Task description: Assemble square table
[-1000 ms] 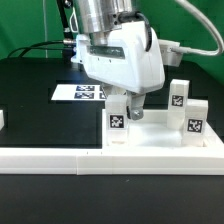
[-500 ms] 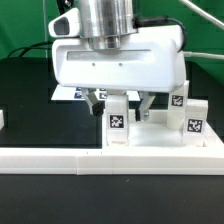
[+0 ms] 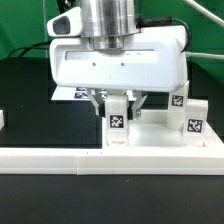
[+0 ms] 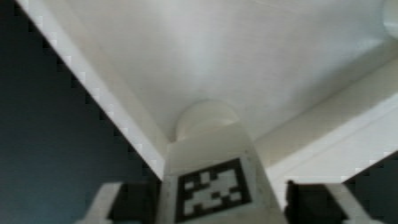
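The white square tabletop slab (image 3: 152, 137) (image 4: 231, 55) lies flat at the exterior view's right. A short white leg (image 3: 118, 120) (image 4: 214, 165) with a black-and-white tag stands upright at the slab's near-left part. My gripper (image 3: 118, 104) (image 4: 217, 205) hangs straight above it, with one finger on each side, and the fingers (image 4: 111, 205) sit against the leg's flanks. Two more tagged legs (image 3: 178, 97) (image 3: 193, 123) stand on the slab's right side.
A long white border bar (image 3: 60, 155) runs along the front of the black table. The marker board (image 3: 70, 93) lies behind, partly hidden by my hand. A small white piece (image 3: 2, 118) shows at the exterior view's left edge.
My hand turned square-on and came down over the leg. Since half a second ago the fingers have drawn inward onto the leg's sides. The leg has not moved.
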### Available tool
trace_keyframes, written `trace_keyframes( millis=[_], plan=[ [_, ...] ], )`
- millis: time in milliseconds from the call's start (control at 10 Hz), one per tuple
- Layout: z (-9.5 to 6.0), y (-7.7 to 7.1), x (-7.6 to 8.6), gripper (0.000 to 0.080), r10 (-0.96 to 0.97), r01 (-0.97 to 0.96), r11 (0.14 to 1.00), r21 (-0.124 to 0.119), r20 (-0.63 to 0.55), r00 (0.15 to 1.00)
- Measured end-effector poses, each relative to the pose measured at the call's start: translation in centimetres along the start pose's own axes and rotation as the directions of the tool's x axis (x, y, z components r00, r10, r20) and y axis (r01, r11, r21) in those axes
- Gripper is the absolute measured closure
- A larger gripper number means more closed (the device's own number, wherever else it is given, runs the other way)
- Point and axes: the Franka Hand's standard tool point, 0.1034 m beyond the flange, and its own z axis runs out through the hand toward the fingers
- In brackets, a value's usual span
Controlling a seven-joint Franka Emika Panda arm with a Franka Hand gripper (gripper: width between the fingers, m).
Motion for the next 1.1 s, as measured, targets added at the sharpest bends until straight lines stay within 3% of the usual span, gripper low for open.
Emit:
trace_keyframes(
  millis=[400, 600, 800, 900, 1100],
  plan=[
    [0.0, -0.2, 0.0, 0.0511, 0.313, -0.313, 0.950, 0.000, 0.001, 0.950],
    [0.2, -0.7, 0.1, 0.0511, 0.633, -0.632, 0.775, -0.025, 0.023, 0.774],
    [0.6, -1.0, 0.1, 0.0511, 0.891, -0.897, 0.442, 0.009, 0.105, 0.441],
    [0.7, -1.2, 0.1, 0.0511, 0.911, -0.916, 0.401, 0.006, 0.103, 0.400],
    [0.7, -1.1, 0.1, 0.0510, 0.891, -0.896, 0.444, 0.010, 0.098, 0.443]
  ],
)
